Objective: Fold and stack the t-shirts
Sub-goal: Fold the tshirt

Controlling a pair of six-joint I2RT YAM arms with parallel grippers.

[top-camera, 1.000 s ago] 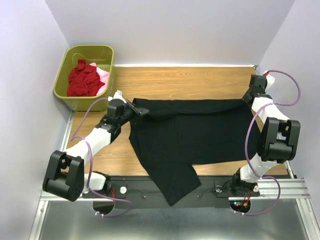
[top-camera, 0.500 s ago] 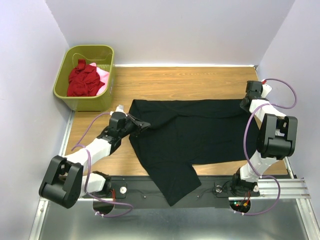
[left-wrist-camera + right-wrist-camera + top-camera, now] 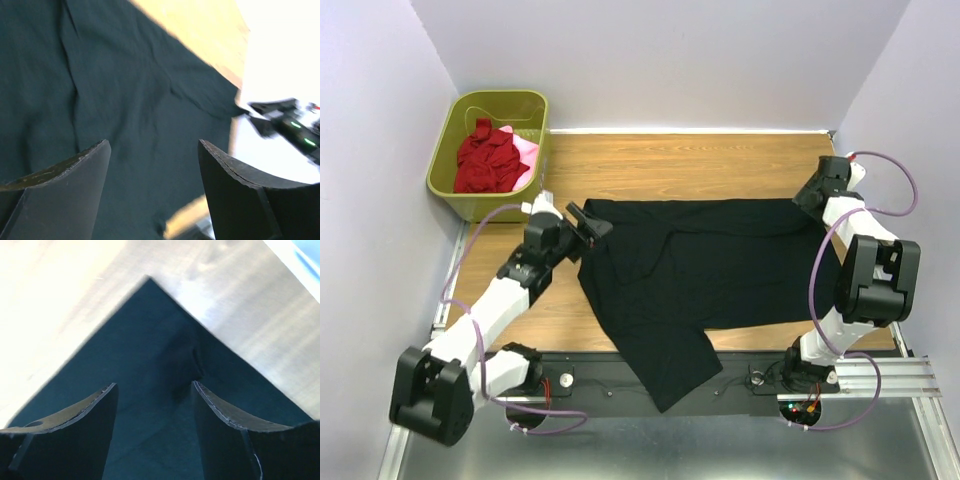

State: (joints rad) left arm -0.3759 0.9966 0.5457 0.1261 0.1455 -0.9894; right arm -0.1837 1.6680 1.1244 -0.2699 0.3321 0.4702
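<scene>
The large black t-shirt (image 3: 700,265) lies spread flat on the wooden table, one sleeve hanging over the near edge. My left gripper (image 3: 588,222) hovers open at its far left corner, and the black t-shirt (image 3: 125,90) shows between its fingers with nothing gripped. My right gripper (image 3: 807,196) stands open over the far right corner, where the black t-shirt's (image 3: 150,340) pointed corner lies below the spread jaws, with a small pucker beside one finger. A dark red t-shirt (image 3: 485,158) and a pink one (image 3: 526,150) lie crumpled in the basket.
The olive-green basket (image 3: 503,95) stands at the far left corner against the wall. Bare wooden table (image 3: 680,165) stretches behind the black shirt. Walls close in the left, right and back. In the left wrist view, the right arm's gripper (image 3: 285,125) shows at the shirt's far end.
Both grippers went from shut on the black shirt's far corners to open, letting the cloth go. The left arm drew back to the left and the right gripper shifted slightly.
</scene>
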